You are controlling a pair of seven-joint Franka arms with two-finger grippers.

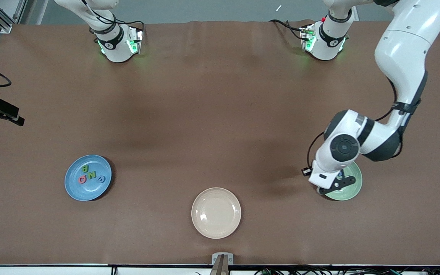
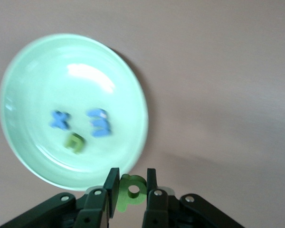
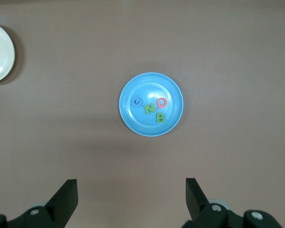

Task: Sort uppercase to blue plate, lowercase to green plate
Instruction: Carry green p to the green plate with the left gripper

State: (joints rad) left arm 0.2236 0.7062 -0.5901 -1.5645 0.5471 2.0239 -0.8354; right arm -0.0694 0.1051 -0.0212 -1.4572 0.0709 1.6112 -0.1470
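Green p (image 2: 129,191), pinched in the left gripper (image 2: 130,194) over the green plate (image 2: 133,85), remains unplaced; the wide-open right gripper (image 3: 131,199) waits above the blue plate (image 3: 173,90) holding four letters.

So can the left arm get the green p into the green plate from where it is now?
Probably yes: the left gripper, shut on the green p, hangs at the green plate's rim, with open room beside the three letters lying in it.

front camera high, facing robots; both wrist cameras look down on plates.
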